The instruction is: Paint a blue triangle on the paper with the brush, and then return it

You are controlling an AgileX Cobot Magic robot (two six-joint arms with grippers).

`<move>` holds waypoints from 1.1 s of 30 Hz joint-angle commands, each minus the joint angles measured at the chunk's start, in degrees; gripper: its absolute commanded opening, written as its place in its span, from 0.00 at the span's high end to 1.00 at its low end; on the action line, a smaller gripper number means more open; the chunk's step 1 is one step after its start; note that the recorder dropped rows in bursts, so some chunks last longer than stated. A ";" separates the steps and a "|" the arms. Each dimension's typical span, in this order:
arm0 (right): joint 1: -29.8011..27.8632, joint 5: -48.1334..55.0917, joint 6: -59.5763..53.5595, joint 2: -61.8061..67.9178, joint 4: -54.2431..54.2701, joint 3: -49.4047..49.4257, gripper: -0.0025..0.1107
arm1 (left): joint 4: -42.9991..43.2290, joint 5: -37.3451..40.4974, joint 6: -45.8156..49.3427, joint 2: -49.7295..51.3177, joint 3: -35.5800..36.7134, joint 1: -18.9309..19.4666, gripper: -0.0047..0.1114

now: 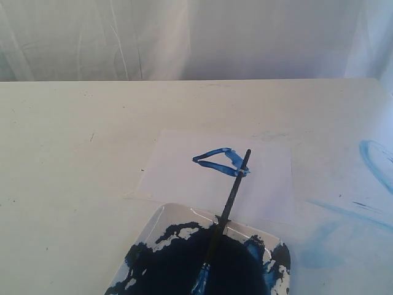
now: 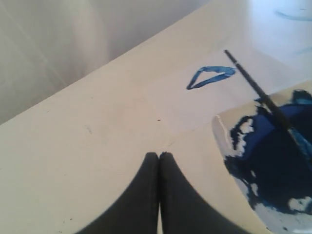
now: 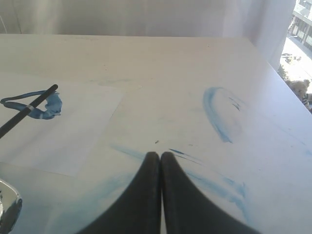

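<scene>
Brush is lying ahead of both my shut, empty jaws, overlapping the triangle; rolling is risking smears.

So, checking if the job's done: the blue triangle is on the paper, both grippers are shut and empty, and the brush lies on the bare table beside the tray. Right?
Not quite. The exterior view shows the brush lying with its bristle end in the tray and its handle over the paper, reaching the triangle. The left gripper and right gripper are shut and empty.
</scene>
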 commanded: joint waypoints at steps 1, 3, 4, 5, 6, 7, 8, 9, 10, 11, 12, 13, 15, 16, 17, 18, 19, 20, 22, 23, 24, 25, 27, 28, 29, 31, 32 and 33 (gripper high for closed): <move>-0.20 -0.17 0.23 -0.27 -0.36 0.07 0.98 | 0.89 -12.81 -9.04 -0.38 7.08 0.25 0.96; -0.20 -0.17 0.23 -0.27 -0.36 0.07 0.98 | 2.39 -17.05 -14.53 -0.38 10.05 0.25 0.96; -0.20 -0.17 0.23 -0.27 -0.36 0.07 0.98 | 2.99 -18.53 -16.43 -0.38 11.64 0.25 0.96; -0.20 -0.17 0.23 -0.27 -0.36 0.07 0.98 | 3.44 -19.76 -17.73 -0.38 13.14 0.25 0.96; -0.20 -0.17 0.23 -0.27 -0.36 0.07 0.98 | 3.63 -20.56 -18.75 -0.38 14.32 0.25 0.96; -0.20 -0.17 0.23 -0.27 -0.36 0.07 0.98 | 4.42 -20.96 -20.07 -0.38 15.68 0.25 0.96; -0.20 -0.17 0.23 -0.27 -0.36 0.07 0.98 | 5.74 -21.00 -21.59 -0.38 16.87 0.25 0.96; -0.20 -0.17 0.23 -0.27 -0.36 0.07 0.98 | 6.96 -21.00 -23.21 -0.38 17.74 0.25 0.96; -0.20 -0.17 0.23 -0.27 -0.36 0.07 0.98 | 8.60 -21.30 -25.42 -0.38 18.82 0.25 0.96; -0.20 -0.17 0.23 -0.27 -0.36 0.07 0.98 | 10.90 -21.53 -28.02 -0.38 19.88 0.25 0.96; -0.20 -0.17 0.23 -0.27 -0.36 0.07 0.98 | 12.89 -21.53 -30.25 -0.38 20.76 0.25 0.96; -0.20 -0.17 0.23 -0.27 -0.36 0.07 0.98 | 15.43 -21.53 -33.11 -0.38 21.53 0.25 0.96; -0.20 -0.17 0.23 -0.27 -0.36 0.07 0.98 | 20.02 -21.53 -39.18 -0.38 21.53 0.25 0.96; -0.20 -0.17 0.23 -0.27 -0.36 0.07 0.98 | 22.07 -21.53 -41.38 -0.38 21.53 0.25 0.96; -0.20 -0.17 0.23 -0.27 -0.36 0.07 0.98 | 23.20 -21.96 -42.25 -0.38 21.53 0.25 0.96; -0.20 -0.17 0.23 -0.27 -0.36 0.07 0.98 | 23.46 -21.96 -42.25 -0.38 21.53 0.25 0.96; -0.20 -0.17 0.23 -0.27 -0.36 0.07 0.98 | 23.87 -21.96 -42.25 -0.38 21.53 0.25 0.96; -0.20 -0.17 0.23 -0.27 -0.36 0.07 0.98 | 24.36 -21.96 -42.25 -0.38 21.53 0.25 0.96; -0.20 -0.17 0.23 -0.27 -0.36 0.07 0.98 | 25.32 -21.96 -42.25 -0.38 21.53 0.25 0.96; -0.20 -0.17 0.23 -0.27 -0.36 0.07 0.98 | 25.92 -21.96 -42.25 -0.38 21.53 0.25 0.96; -0.20 -0.17 0.23 -0.27 -0.36 0.07 0.98 | 26.33 -21.96 -42.25 -0.38 21.53 0.34 0.96; -0.20 -0.17 0.23 -0.27 -0.36 0.07 0.98 | 26.31 -21.96 -42.25 -0.38 21.53 0.79 0.96; -0.20 -0.17 0.23 -0.27 -0.36 0.07 0.98 | 26.48 -21.96 -42.25 -0.38 21.53 1.74 0.96; -0.20 -0.17 0.23 -0.27 -0.36 0.07 0.98 | 26.64 -21.96 -42.25 -0.38 21.53 2.18 0.96; -0.20 -0.17 0.23 -0.27 -0.36 0.07 0.98 | 26.81 -21.96 -42.25 -0.38 21.53 2.44 0.96; -0.20 -0.17 0.23 -0.27 -0.36 0.07 0.98 | 26.81 -21.96 -42.25 -0.38 21.53 2.57 0.96; -0.20 -0.17 0.23 -0.27 -0.36 0.07 0.98 | 26.81 -21.96 -42.25 -0.38 21.53 2.57 0.96; -0.20 -0.17 0.23 -0.27 -0.36 0.07 0.98 | 26.81 -21.96 -42.25 -0.38 21.53 2.57 0.96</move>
